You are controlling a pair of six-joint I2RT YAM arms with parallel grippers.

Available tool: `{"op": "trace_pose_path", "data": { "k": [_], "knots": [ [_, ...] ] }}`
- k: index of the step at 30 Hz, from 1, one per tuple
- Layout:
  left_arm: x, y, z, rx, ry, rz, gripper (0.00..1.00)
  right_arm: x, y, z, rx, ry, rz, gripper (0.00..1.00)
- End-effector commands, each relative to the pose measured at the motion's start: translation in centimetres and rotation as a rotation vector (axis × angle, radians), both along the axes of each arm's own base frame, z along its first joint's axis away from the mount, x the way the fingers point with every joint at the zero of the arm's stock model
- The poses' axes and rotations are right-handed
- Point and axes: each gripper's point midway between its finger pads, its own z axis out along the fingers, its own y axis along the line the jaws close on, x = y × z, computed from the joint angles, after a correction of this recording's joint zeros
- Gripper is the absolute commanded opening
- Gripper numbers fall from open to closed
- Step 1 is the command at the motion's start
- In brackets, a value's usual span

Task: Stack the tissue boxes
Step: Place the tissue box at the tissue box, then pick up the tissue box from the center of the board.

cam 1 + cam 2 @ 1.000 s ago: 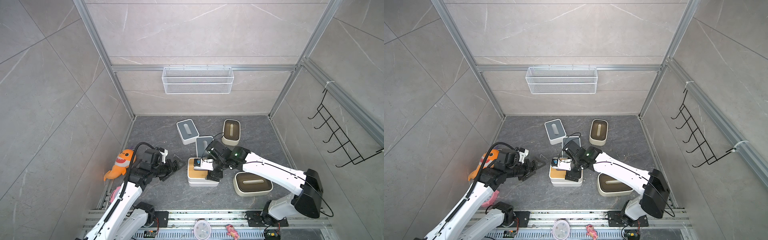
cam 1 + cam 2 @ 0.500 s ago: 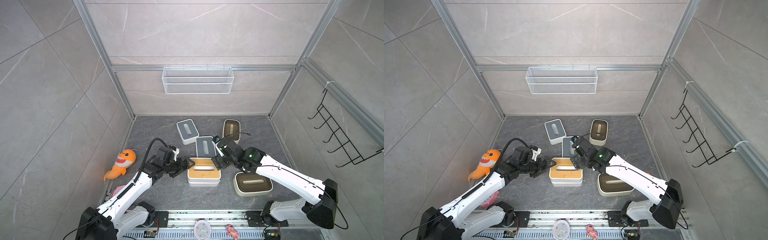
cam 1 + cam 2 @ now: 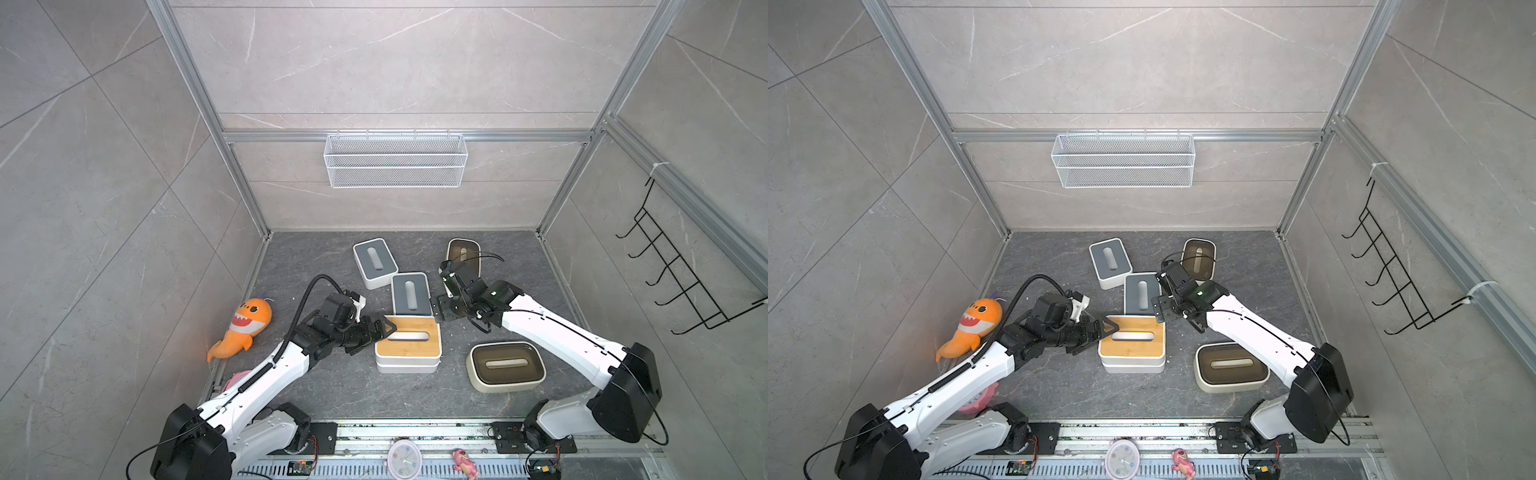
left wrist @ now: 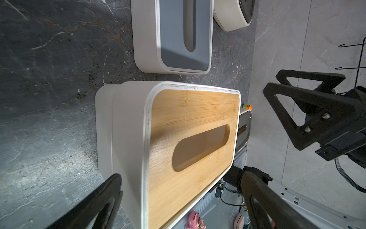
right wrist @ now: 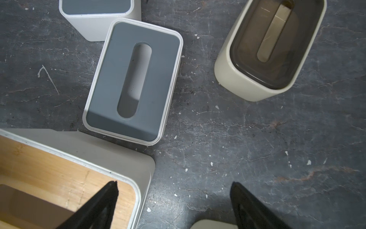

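A white tissue box with a bamboo lid [image 4: 188,138] fills the middle of the frame. It is stacked on a second white box [image 4: 103,128], whose wall juts out on the left. From the lower edge the left gripper [image 4: 182,174] straddles the stack's near end, its black fingers [image 4: 95,204] spread wide. At the top centre a grey-lidded white box [image 4: 172,35] stands on the dark stone floor [image 4: 49,79], with a cream box [image 4: 231,17] to its right. The right gripper [image 4: 281,84] hangs at the right edge.

Bright even light, bowed edges in both top views; left gripper [image 4: 182,176] blurred close-up.
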Motion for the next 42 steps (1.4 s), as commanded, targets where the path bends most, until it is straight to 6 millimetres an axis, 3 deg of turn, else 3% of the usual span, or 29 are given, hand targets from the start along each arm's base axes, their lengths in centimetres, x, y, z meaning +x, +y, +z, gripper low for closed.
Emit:
{"op": "trace_pose_path", "data": {
  "k": [1, 15, 32, 42],
  "knots": [
    [0.9, -1.0, 2.1, -0.045, -0.049, -0.005, 0.97, 0.7, 0.9, -0.2, 0.059, 0.010, -0.007, 0.92],
    [0.2, -0.5, 2.8, -0.044, -0.058, 0.011, 0.97, 4.9, 2.4, -3.6, 0.100, 0.090, -0.013, 0.91],
    [-0.1, -0.9, 2.3, -0.043, -0.021, -0.012, 0.97, 9.9, 4.8, -8.0, 0.090, 0.150, -0.029, 0.86],
    [-0.7, 2.9, 1.7, 0.170, -0.077, 0.020, 0.98, 11.5, 5.3, -10.1, 0.072, 0.182, -0.031, 0.78]
  ]
}}
